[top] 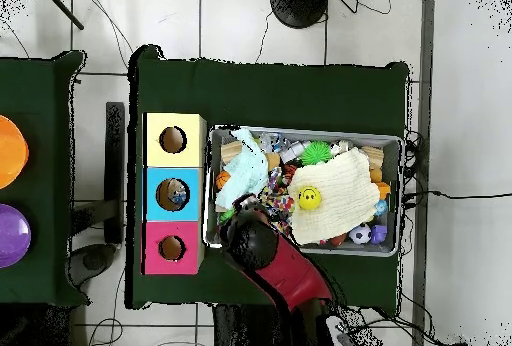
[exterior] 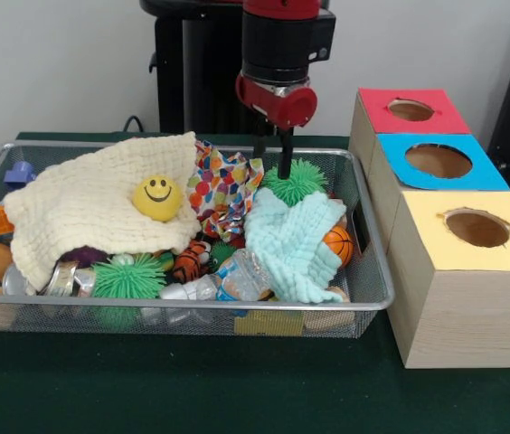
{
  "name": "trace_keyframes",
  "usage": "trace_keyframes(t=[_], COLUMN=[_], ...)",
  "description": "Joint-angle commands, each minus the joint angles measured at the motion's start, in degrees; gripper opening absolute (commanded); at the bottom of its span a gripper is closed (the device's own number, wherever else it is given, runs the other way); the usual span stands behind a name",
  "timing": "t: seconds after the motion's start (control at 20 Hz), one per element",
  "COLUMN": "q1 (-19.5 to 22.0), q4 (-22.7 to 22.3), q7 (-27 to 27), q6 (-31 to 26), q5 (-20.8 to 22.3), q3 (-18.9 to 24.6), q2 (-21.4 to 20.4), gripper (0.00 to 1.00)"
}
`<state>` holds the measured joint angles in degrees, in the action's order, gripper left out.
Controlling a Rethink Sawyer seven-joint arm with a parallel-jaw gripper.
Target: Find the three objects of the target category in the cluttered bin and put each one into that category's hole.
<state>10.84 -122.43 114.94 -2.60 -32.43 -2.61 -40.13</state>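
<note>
The wire mesh bin (exterior: 192,306) is full of toys and cloths; it also shows in the overhead view (top: 401,194). One crushed clear bottle with a blue label (exterior: 237,278) lies at the bin's front, partly under a pale blue cloth. It may be the clear thing in the overhead view (top: 292,150). Other bottles are hidden or too unclear to tell. My gripper (exterior: 272,167) is open and empty at the bin's back edge, just above a green spiky ball (exterior: 298,181). The blue-topped box's hole (exterior: 439,161) is to the right; from overhead (top: 172,194) something small shows inside it.
A cream cloth (exterior: 92,212) with a yellow smiley ball (exterior: 157,197) covers the bin's left half. A pale blue cloth (exterior: 296,240), a dotted cloth (exterior: 223,185), an orange ball (exterior: 337,244) and another green spiky ball (exterior: 128,276) lie around. Red-topped (exterior: 410,110) and yellow-topped (exterior: 476,228) boxes flank the blue one.
</note>
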Motion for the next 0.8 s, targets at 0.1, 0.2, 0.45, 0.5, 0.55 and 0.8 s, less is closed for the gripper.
trace_keyframes(t=[0.1,0.2,0.45,0.5,0.55,0.8], q1=[7.3,4.0,-5.8,-5.9,-6.6,-0.8], q4=[-1.7,-0.8,3.9,4.4,5.1,1.9], q7=[16.7,16.0,14.1,14.0,13.7,14.7], q6=[7.3,5.9,-5.2,-5.6,-5.8,1.1], q5=[1.2,-0.5,-4.9,-4.9,-5.0,-4.2], q3=[10.7,7.2,-4.7,-5.1,-6.2,1.6], q2=[-0.2,-1.2,-2.6,-2.8,-2.5,-3.0], gripper=[1.00,1.00,1.00,1.00,1.00,1.00])
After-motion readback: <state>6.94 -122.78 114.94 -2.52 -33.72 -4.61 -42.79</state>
